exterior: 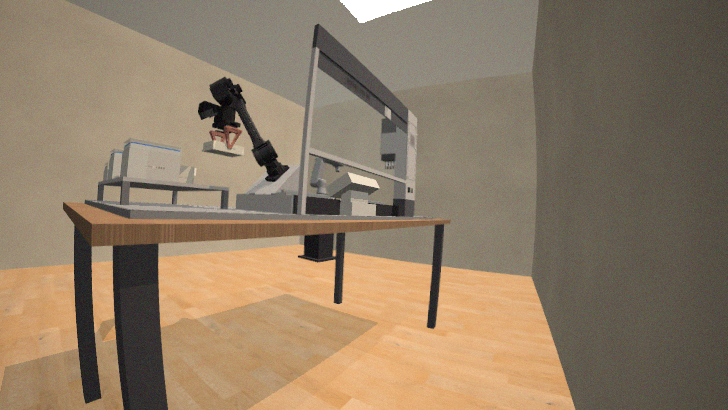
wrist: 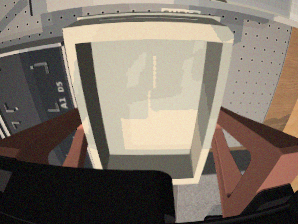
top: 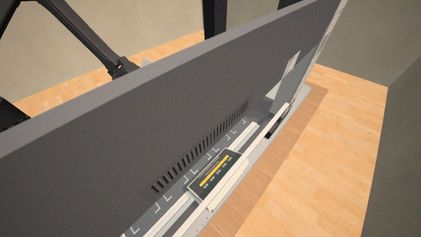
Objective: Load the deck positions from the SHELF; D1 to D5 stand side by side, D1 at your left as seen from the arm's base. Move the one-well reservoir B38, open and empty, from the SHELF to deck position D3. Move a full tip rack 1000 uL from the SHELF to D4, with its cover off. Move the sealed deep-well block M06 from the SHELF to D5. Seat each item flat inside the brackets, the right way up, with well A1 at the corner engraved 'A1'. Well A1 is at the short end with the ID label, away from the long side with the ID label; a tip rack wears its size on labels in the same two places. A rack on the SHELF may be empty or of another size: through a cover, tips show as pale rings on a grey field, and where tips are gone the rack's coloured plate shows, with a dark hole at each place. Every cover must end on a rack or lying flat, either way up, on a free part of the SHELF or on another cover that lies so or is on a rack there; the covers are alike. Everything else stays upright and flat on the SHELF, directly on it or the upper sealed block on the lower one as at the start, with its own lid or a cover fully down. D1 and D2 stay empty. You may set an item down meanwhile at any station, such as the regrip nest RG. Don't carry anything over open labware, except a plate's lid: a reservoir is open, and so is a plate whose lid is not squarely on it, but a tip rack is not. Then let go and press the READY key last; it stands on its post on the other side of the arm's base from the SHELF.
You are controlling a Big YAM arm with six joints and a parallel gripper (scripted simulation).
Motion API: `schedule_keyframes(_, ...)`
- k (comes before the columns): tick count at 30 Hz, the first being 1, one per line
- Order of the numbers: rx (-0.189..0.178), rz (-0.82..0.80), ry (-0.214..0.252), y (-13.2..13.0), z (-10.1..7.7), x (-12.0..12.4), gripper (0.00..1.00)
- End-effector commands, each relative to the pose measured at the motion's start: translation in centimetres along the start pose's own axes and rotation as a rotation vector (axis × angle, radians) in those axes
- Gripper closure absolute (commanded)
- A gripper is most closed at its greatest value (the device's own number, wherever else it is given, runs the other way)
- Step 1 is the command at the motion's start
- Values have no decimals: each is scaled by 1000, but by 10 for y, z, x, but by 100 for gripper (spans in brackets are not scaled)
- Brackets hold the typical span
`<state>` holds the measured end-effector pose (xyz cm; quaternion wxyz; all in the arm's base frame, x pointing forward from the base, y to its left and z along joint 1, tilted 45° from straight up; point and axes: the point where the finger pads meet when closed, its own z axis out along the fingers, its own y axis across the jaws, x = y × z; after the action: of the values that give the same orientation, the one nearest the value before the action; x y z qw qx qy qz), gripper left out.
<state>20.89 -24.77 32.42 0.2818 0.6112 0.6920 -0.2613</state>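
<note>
Exterior view: arm carrying the reservoir in the air, right of the shelf.

The table (exterior: 203, 231) spans the near scene, bearing a grey enclosure (exterior: 356, 76) with a tall frame at its right end and the shelf (exterior: 163, 185) at its left end, where pale boxes (exterior: 152, 160) stand. Between them the dark arm (exterior: 257, 140) rises from beside the frame and bends left. Its gripper (exterior: 225, 141) points down, reddish fingers spread wide and clamped on the long sides of the cream reservoir (exterior: 223, 148), which hangs level, well above the table and just right of the boxes. From the wrist, the reservoir (wrist: 153, 90) shows open and empty, with a dark deck plate (wrist: 40, 90) marked A1 beneath at left.
</note>
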Motion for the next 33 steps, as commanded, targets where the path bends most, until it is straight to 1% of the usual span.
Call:
schedule_keyframes(1, -24, 27, -18, -1, -13, 5, 100)
schedule_keyframes(8, -24, 27, -18, -1, -12, 15, 100)
schedule_keyframes(9, -24, 27, -18, -1, -12, 15, 100)
schedule_keyframes(10, -33, 36, -27, 1, -17, 8, 100)
schedule_keyframes(13, -35, 38, -29, 1, -18, 7, 100)
schedule_keyframes(14, -37, 40, -31, 9, -20, 0, 100)
schedule_keyframes(15, -35, 38, -28, 13, -19, -1, 100)
schedule_keyframes(20, -35, 38, -27, 25, -19, -1, 100)
schedule_keyframes(22, -35, 38, -27, 25, -19, -1, 100)
schedule_keyframes(33, -36, 37, -26, 52, -19, 0, 100)
